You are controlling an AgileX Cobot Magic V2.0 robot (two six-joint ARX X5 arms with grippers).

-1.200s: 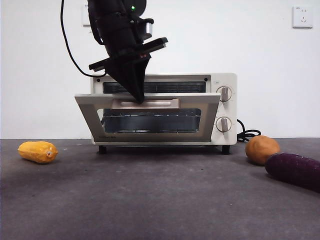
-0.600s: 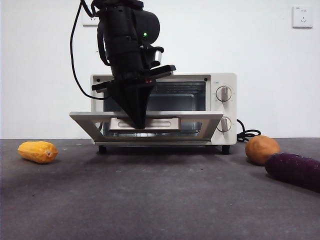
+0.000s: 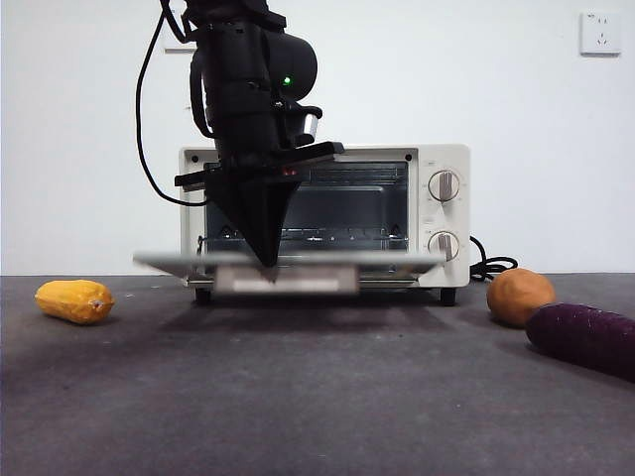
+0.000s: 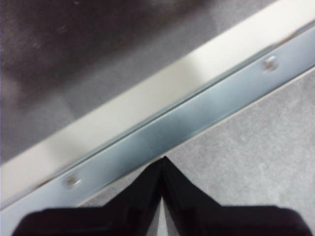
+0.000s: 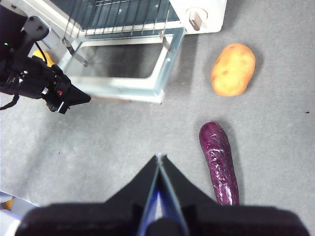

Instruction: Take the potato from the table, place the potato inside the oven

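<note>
While the left hand (image 3: 268,260) is pressed, jaws closed together, on the oven (image 3: 437,213) door's edge, the potato (image 3: 520,297) (firm, smooth, likely slippery) lies on the worktop (image 3: 317,397) beside the oven and is best gripped across its middle by the right hand (image 5: 158,160), jaws together.

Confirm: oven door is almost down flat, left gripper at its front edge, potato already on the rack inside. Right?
Not quite. The potato is not on the rack: the right wrist view shows it lying on the table beside the oven, near the purple vegetable. The rest holds: the oven door is almost down flat, with the left gripper at its front edge.
</note>
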